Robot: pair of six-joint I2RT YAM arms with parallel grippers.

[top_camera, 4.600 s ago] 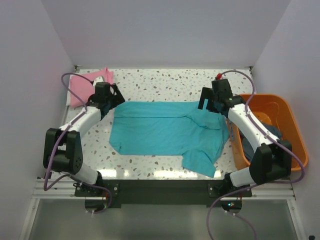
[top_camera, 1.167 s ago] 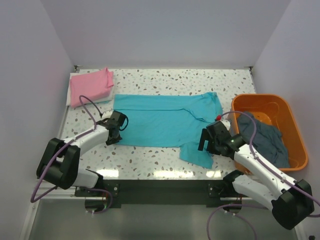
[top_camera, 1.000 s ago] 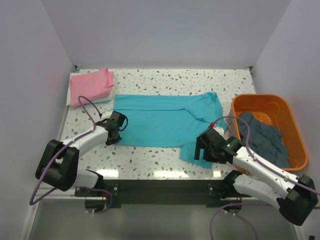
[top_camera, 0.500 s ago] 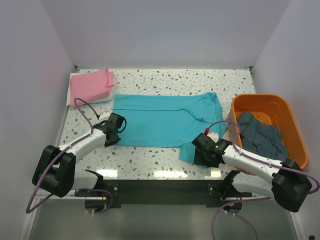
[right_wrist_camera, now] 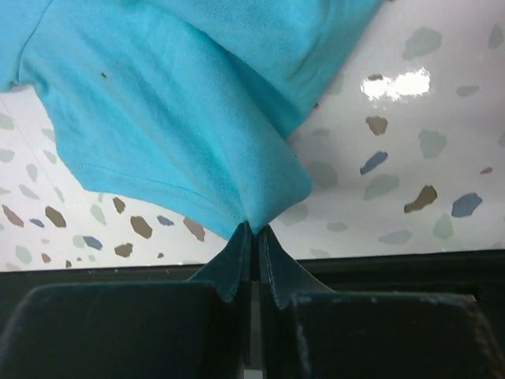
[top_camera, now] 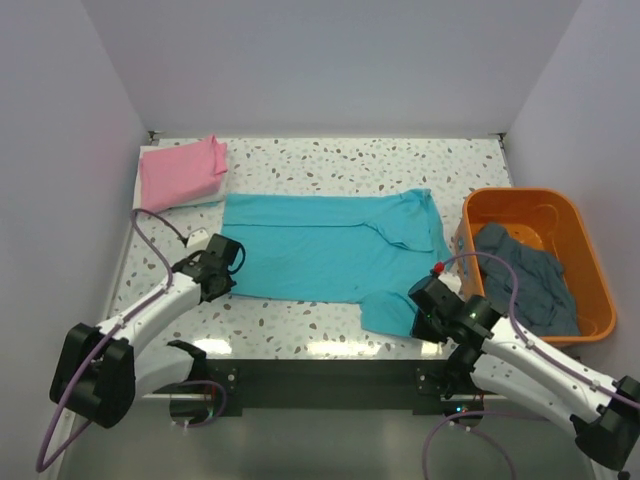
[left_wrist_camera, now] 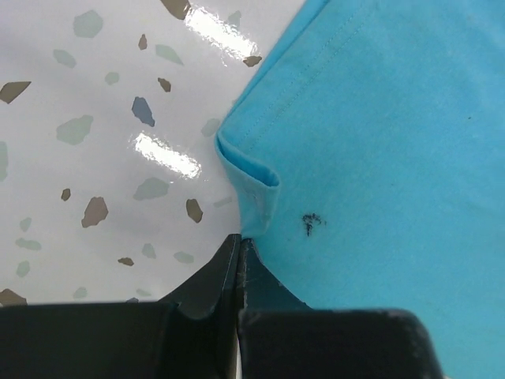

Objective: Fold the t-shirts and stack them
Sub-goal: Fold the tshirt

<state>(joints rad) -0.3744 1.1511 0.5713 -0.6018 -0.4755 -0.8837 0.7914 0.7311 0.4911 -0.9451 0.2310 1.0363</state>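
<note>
A turquoise t-shirt (top_camera: 320, 248) lies spread across the middle of the speckled table (top_camera: 330, 160). My left gripper (top_camera: 217, 281) is shut on its near-left hem corner (left_wrist_camera: 251, 207). My right gripper (top_camera: 428, 318) is shut on the tip of its near-right sleeve (right_wrist_camera: 237, 170), and the cloth bunches into the closed jaws (right_wrist_camera: 254, 230). A folded pink t-shirt (top_camera: 180, 172) lies at the far left corner. A dark grey-blue t-shirt (top_camera: 525, 275) sits crumpled in the orange tub (top_camera: 575, 225) at the right.
The orange tub stands at the table's right edge, close to my right arm. White walls close in the table on the left, back and right. A black rail (top_camera: 320, 370) runs along the near edge, just behind my right gripper's fingers.
My right gripper has dropped to the near-right sleeve and shut on it. My left gripper has pulled the hem corner slightly toward the near edge. The turquoise shirt has shifted a little.
</note>
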